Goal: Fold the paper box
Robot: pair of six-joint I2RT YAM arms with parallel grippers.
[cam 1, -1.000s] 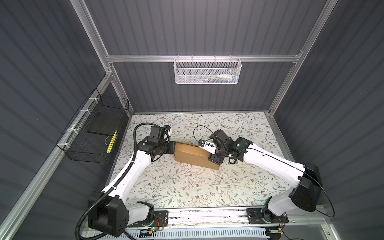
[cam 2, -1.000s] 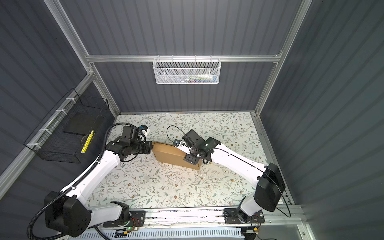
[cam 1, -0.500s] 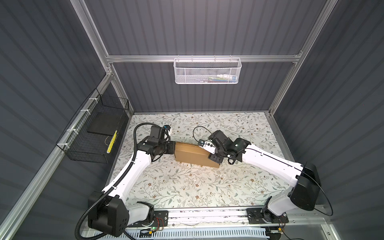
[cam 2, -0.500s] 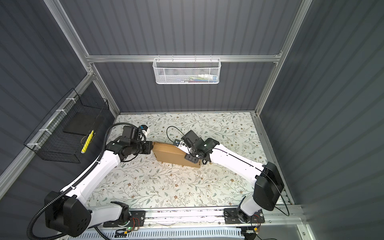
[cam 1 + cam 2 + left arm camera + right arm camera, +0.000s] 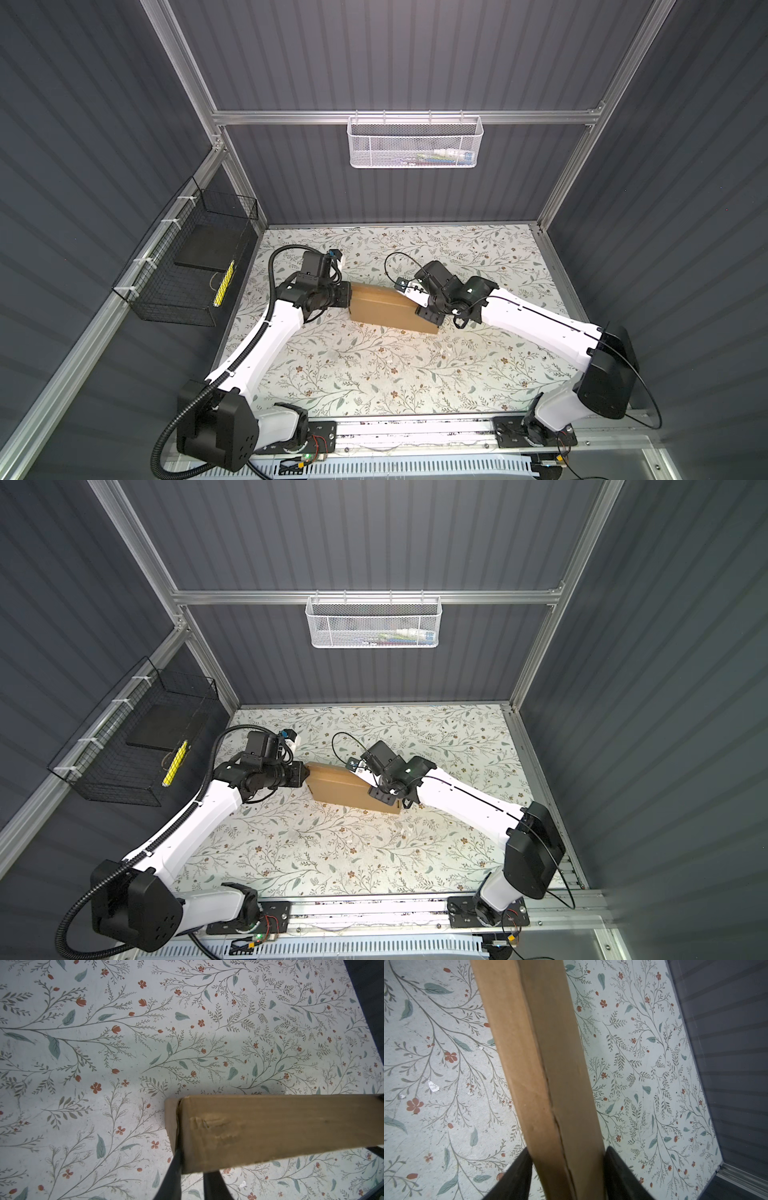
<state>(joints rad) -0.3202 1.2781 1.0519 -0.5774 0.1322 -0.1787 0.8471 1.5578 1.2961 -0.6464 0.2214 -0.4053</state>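
While my right gripper [image 5: 430, 313] pinches the paper box [image 5: 384, 309] across its thickness at frame centre, likely to steady it, my left gripper [image 5: 348, 296] straddles the opposite corner; whether it grips, I cannot tell.

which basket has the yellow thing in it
The black wire basket hanging at the left: a yellow strip stands inside it. The white mesh basket hangs at the back.

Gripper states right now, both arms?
Left gripper: jaws slightly apart at the paper box corner; grip cannot be told.
Right gripper: closed on the paper box, a finger against each side.
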